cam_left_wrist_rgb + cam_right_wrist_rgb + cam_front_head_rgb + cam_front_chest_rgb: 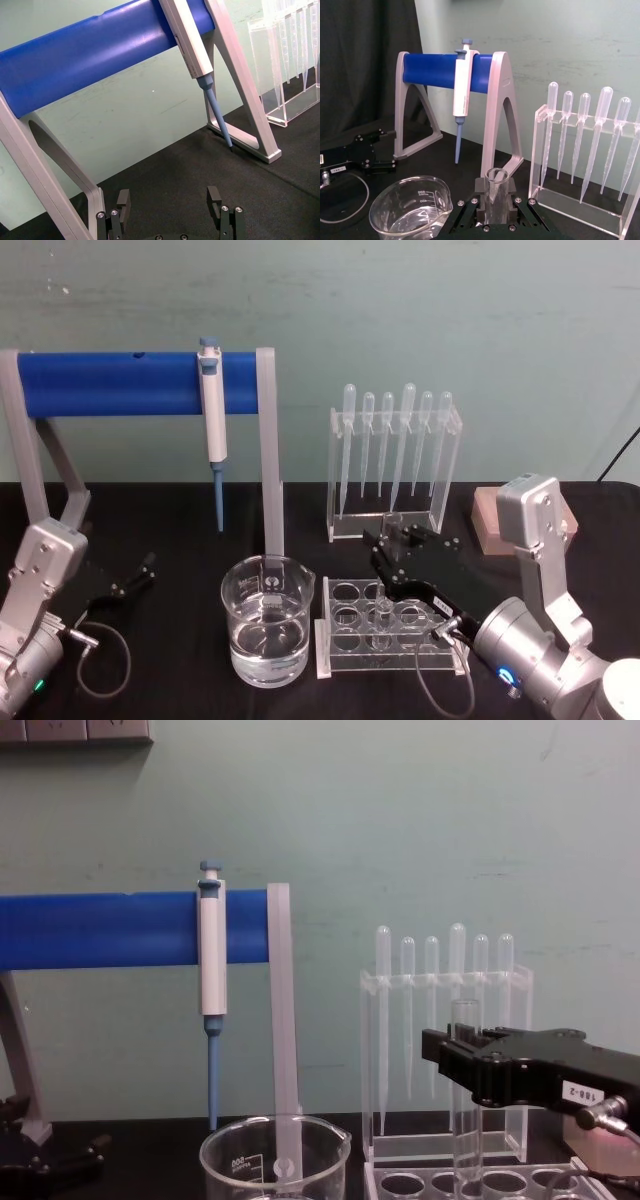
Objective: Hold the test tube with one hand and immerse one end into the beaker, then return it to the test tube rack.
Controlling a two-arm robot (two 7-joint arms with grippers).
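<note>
Placing is the step in hand: the test tube (466,1100), a clear round-bottomed glass cylinder, is pinched upright by the right gripper (462,1055) over the acrylic rack (390,632) at lower centre-right. A lowering into the rack and release seems called for. The left gripper (170,205), lower left, is held wide open.
</note>
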